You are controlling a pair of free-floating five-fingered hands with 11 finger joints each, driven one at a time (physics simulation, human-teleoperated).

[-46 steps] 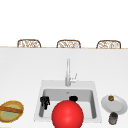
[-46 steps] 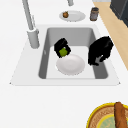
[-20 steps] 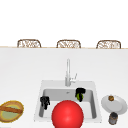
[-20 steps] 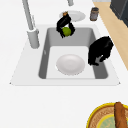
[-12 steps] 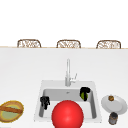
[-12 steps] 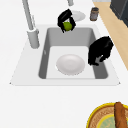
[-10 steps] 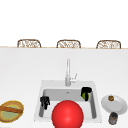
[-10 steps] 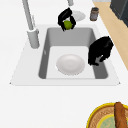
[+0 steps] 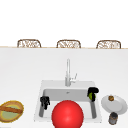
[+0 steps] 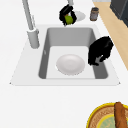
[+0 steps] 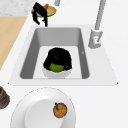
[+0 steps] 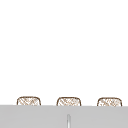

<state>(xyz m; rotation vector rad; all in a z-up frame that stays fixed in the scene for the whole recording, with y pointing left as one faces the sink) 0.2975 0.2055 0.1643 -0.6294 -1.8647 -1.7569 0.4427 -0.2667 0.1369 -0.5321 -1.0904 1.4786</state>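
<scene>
My right hand (image 9: 93, 93) is shut on a small green fruit (image 10: 68, 19) and hangs over the right end of the sink (image 9: 40, 111), close to the rim. In the left side view that hand (image 10: 67, 13) sits at the sink's far edge, just before the white plate (image 10: 81, 16). From the right side it (image 11: 59, 59) shows in front of a white bowl (image 11: 56, 73), with the fruit (image 11: 56, 67) under the fingers. The bowl (image 10: 70, 64) rests on the sink floor. My left hand (image 9: 45, 102) hovers idle at the sink's front left, fingers hanging loose and holding nothing.
A faucet (image 9: 67, 72) stands behind the sink. On the right counter, a white plate (image 9: 118, 106) carries a small orange-brown item (image 9: 111, 98), with a dark jar (image 9: 113, 118) beside it. A yellow-rimmed dish with a bread stick (image 9: 11, 110) is at left. A red round shape (image 9: 67, 115) covers the sink's front.
My right hand has lifted the green fruit from beside the white bowl and carried it up and toward the sink's right end. The left hand has stayed put.
</scene>
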